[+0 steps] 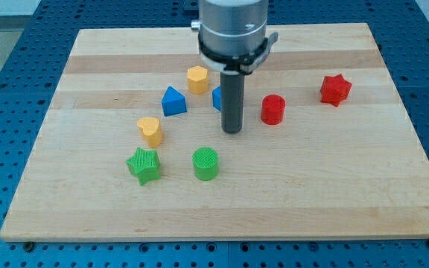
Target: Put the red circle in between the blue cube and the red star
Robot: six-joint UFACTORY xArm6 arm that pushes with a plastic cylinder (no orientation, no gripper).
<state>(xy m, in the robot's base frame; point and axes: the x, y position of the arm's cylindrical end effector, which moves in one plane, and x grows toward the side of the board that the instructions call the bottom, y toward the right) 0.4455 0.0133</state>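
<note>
Where my tip [232, 132] rests, blue cube [217, 98] behind.

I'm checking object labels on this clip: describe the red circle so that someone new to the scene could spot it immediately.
Start at the dark rod coming down over the middle of the wooden board; my tip rests there. The red circle is the short upright cylinder just to the view's right of the rod. The only other red block, the red star, sits farther right and has points, while this one is round and smooth.
</note>
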